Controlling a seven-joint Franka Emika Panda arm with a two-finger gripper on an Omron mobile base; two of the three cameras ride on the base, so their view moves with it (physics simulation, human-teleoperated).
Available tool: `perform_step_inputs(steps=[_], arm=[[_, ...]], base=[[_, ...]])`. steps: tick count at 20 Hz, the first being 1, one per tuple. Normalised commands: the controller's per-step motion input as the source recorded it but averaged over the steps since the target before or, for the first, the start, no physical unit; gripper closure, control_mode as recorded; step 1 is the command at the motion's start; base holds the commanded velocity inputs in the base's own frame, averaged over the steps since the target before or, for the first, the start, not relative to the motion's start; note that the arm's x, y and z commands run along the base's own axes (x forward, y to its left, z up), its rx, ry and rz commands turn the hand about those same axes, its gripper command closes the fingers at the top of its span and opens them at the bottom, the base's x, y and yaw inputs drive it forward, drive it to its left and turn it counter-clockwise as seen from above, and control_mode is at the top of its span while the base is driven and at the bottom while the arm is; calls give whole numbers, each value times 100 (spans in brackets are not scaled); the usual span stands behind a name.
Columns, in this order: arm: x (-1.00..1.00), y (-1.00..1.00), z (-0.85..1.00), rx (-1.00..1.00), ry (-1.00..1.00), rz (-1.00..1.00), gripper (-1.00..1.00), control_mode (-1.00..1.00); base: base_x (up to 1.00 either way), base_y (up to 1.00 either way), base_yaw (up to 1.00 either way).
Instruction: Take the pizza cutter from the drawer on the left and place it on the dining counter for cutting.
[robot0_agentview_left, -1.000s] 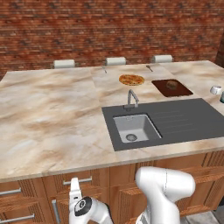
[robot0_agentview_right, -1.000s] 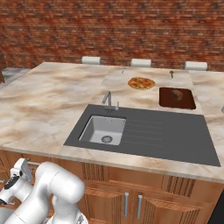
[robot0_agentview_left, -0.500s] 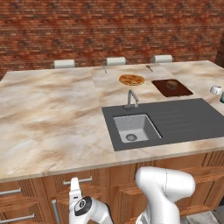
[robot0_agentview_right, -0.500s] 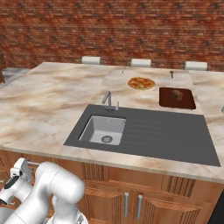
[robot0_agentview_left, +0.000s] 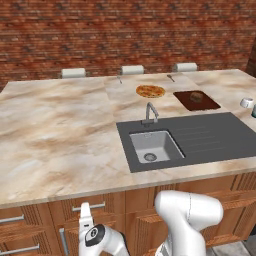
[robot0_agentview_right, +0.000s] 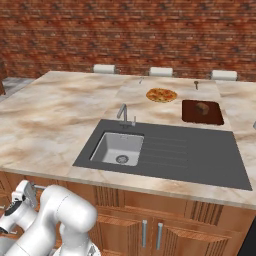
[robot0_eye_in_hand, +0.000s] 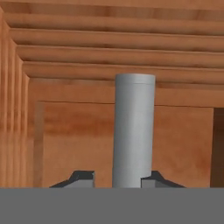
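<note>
Low at the far left of the left base view, the wooden cabinet face under the dining counter (robot0_agentview_left: 55, 125) carries horizontal silver bar handles, and the drawer (robot0_agentview_left: 60, 205) sits shut, flush with the fronts beside it, so whatever it holds is hidden and the pizza cutter cannot be placed from these pictures. The drawer handle (robot0_agentview_left: 89, 206) lies just under the counter's edge, with the white hand of the arm (robot0_agentview_left: 190, 215) right in front of it. In the hand view the gripper (robot0_eye_in_hand: 117, 178) straddles that silver bar (robot0_eye_in_hand: 133, 131), which stands upright in this view, with one dark finger tip (robot0_eye_in_hand: 83, 177) on either side and the ribbed wooden drawer front (robot0_eye_in_hand: 65, 131) close behind. The tip on the right of that view looks to be against the bar, while the other seems to stand slightly off it, so I cannot tell whether the jaws are truly clamped on the handle or merely close around it. Further right on the marbled top, the dark grey sink panel (robot0_agentview_left: 200, 137) holds a lighter basin (robot0_agentview_left: 152, 146) with a faucet (robot0_agentview_left: 150, 112) at its far edge. Beyond the faucet lies a pizza (robot0_agentview_left: 150, 91), and just right of it a dark red-brown cutting board (robot0_agentview_left: 196, 100) with a small brown lump on it. A white cup (robot0_agentview_left: 246, 102) stands near the counter's right edge.
</note>
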Motion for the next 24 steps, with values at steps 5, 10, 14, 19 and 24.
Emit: perform_step_inputs(steps=[5, 10, 14, 19, 24], arm=[[0, 0, 0, 0, 0, 0, 100, -100], [0, 0, 0, 0, 0, 0, 100, -100], [-19, 1, -5, 0, 3, 0, 100, -100], [-49, 6, -21, 0, 8, 0, 100, -100], [-57, 7, -21, 0, 15, 0, 100, -100]], base=[[0, 0, 0], [0, 0, 0], [0, 0, 0], [0, 0, 0], [0, 0, 0]])
